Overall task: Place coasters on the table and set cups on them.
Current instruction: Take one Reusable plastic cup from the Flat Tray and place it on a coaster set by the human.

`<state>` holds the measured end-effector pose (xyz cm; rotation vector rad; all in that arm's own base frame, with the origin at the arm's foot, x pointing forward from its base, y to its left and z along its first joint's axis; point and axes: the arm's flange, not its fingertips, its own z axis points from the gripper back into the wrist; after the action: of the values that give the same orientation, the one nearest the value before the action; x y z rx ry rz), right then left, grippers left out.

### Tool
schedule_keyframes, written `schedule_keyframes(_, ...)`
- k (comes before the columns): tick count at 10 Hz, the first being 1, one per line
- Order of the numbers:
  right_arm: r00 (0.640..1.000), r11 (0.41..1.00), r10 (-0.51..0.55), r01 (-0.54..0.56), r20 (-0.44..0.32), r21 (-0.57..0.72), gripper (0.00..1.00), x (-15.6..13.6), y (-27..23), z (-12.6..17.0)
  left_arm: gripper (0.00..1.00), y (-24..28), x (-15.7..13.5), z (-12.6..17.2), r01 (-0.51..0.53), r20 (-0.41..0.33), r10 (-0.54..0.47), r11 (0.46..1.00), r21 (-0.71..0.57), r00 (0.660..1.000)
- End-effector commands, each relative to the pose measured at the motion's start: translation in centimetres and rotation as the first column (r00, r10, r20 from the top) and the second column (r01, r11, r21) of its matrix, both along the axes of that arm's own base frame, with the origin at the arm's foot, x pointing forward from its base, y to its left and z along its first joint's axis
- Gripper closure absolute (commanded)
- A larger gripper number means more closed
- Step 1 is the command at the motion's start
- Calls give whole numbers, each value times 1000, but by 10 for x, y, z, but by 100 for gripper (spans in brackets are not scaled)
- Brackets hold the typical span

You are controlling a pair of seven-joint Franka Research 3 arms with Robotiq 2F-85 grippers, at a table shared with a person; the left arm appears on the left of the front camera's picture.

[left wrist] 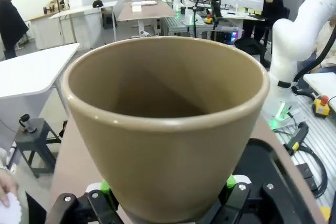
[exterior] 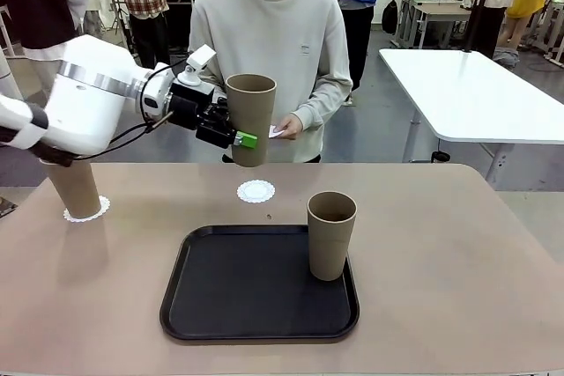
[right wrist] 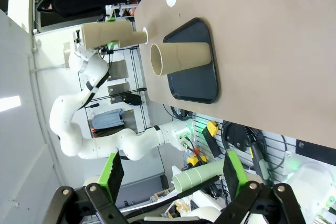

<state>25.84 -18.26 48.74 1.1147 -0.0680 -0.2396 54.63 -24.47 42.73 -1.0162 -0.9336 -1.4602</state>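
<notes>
The left hand (exterior: 240,140) pinches the first cup (exterior: 250,116) low on its wall. The cup is upright and empty, in the air over the desk (exterior: 441,261) near the bare coaster (exterior: 256,191). The second cup (exterior: 75,187) stands on the left coaster (exterior: 88,211). The third cup (exterior: 331,235), empty, stands upright in the tray (exterior: 189,305), at its right side. The right hand (right wrist: 173,177) is spread, gripping nothing. The person (exterior: 273,33) holds a third coaster (exterior: 278,132).
</notes>
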Motion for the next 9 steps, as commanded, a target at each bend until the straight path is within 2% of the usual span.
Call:
schedule_keyframes(1,1000,1000,3,-4,23,16,0,1,-1,0,16,-15,35,3,55,16,-55,998,-4,998)
schedule_keyframes(4,1000,1000,3,-4,23,16,0,1,-1,0,16,-16,84,-6,117,-43,-117,993,-1,992)
schedule_keyframes(5,1000,1000,3,-4,23,16,0,1,-1,0,16,-16,91,-9,144,-53,-143,989,17,988)
schedule_keyframes(8,1000,1000,3,-4,23,16,0,1,-1,0,16,-16,93,-13,255,-57,-250,963,86,966)
schedule_keyframes(9,1000,1000,3,-4,23,16,0,1,-1,0,16,-17,83,-22,176,-39,-175,984,33,984)
